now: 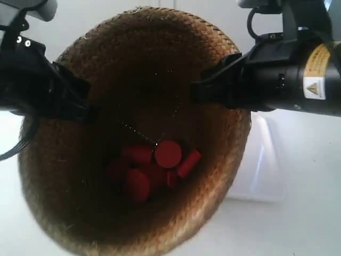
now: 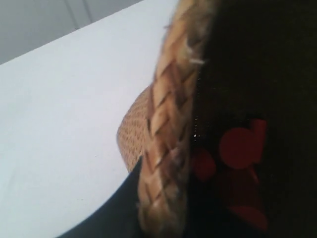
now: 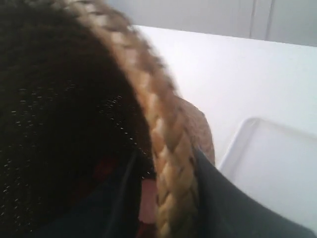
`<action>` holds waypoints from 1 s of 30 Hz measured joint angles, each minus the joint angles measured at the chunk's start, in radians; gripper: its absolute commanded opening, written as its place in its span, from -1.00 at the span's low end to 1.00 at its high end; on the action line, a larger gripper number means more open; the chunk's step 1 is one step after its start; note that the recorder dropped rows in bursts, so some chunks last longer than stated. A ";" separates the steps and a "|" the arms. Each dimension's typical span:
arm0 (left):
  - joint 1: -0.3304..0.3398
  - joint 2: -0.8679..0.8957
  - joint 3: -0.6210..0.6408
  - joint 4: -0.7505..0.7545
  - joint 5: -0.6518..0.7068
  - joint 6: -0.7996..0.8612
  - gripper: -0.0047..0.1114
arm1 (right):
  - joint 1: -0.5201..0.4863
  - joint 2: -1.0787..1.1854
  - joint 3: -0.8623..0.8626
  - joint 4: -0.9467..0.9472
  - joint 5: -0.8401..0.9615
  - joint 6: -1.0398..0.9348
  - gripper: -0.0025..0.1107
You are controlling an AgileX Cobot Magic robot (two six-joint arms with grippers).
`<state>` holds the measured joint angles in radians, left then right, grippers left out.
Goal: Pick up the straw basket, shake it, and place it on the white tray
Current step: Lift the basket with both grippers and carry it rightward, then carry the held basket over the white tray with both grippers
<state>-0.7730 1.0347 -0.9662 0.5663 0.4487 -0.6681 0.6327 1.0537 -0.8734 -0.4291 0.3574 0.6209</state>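
2 grippers held the straw basket [image 1: 133, 133] by opposite sides of its braided rim, apparently clear of the table [image 1: 298, 229]. On the robot's left, the left gripper [image 2: 163, 208] was clamped on the braid, with 1 dark finger visible against the outer weave and its partner lost in the shadowed interior. Red discs [image 1: 154, 165] lay heaped at the bottom. On the right, the right gripper [image 3: 171, 198] pinched the rim between 2 fingers, 1 inside and 1 outside. The white tray [image 1: 264, 160] sat on the table just beyond, partly hidden by the basket wall. The shake looked to be the step in hand, and it would go best with both arms moving together in short strokes. That would spare the soft rim from stretching or twisting, and the mouth should stay up so the discs remain inside. The set-down would then call for centring the base, since the basket looked wider than the tray. The basket's long axis ran from rim to base, almost straight away from the exterior camera, mouth toward the lens and narrower base toward the table.
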 measured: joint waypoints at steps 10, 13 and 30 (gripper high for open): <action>0.020 0.163 -0.007 0.308 -0.009 -0.286 -0.92 | -0.105 0.172 0.008 -0.223 -0.128 0.240 -0.96; 0.020 0.160 -0.003 0.290 -0.009 -0.274 -0.92 | -0.099 0.167 0.024 -0.213 -0.158 0.240 -0.96; -0.035 0.054 -0.007 0.156 0.012 -0.138 -0.92 | -0.003 0.022 0.024 -0.182 -0.036 0.198 -0.96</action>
<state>-0.8084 1.0883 -0.9729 0.7227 0.4611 -0.8065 0.6297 1.0759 -0.8495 -0.6112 0.3210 0.8193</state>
